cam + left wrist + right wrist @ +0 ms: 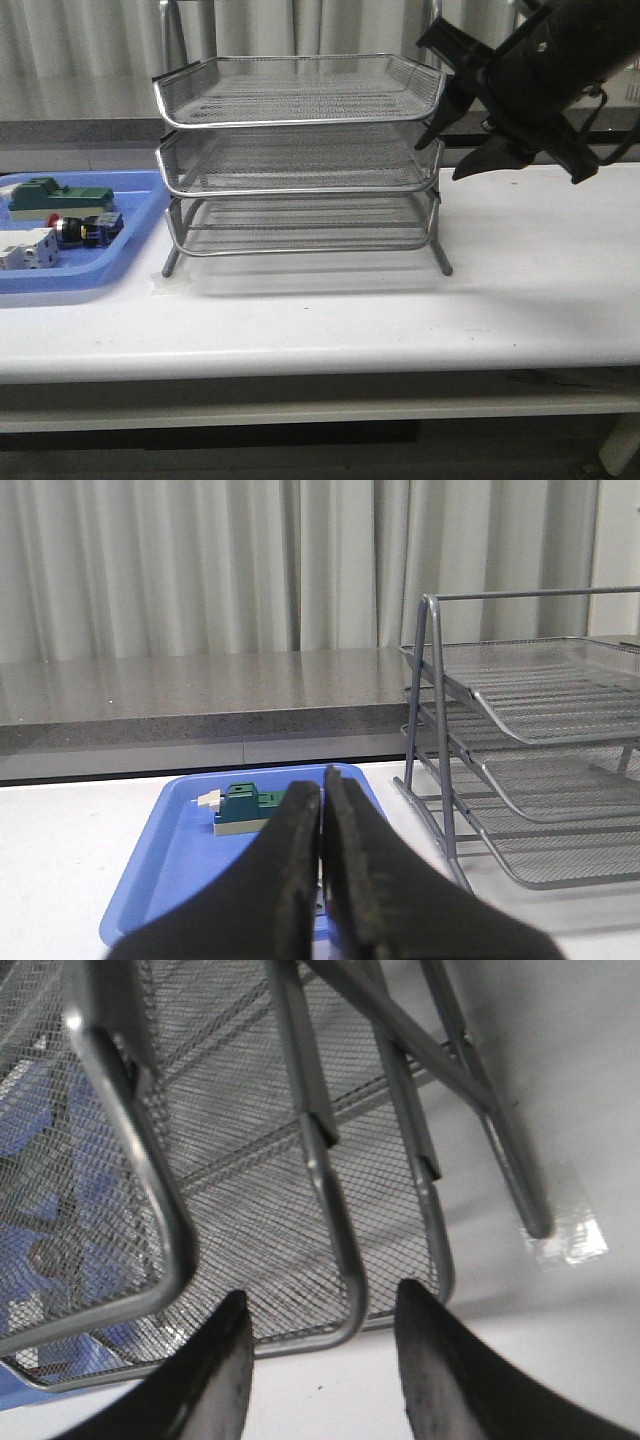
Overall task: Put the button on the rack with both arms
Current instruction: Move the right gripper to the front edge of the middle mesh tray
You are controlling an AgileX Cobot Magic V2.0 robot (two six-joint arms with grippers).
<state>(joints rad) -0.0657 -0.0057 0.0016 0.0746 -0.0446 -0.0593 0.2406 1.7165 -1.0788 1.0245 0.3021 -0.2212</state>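
Lying in the blue tray [130, 225] at the worktop's left edge, the button [78, 228] waits untouched between a green block [55, 193] and a white block [25, 250]. The rack [300, 160] stands mid-table. The right gripper [447, 150] hangs half open beside the rack's right end; the left gripper [322, 880] is pinched closed, empty. The right one should probably move in first, then close on the rack's right edge.

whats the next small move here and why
Probably the right gripper should move in and close on the rack's right edge. The button lies in the blue tray left of the rack, nothing holds it, and the left jaws are shut. The right gripper is open beside the rack, far from the tray.
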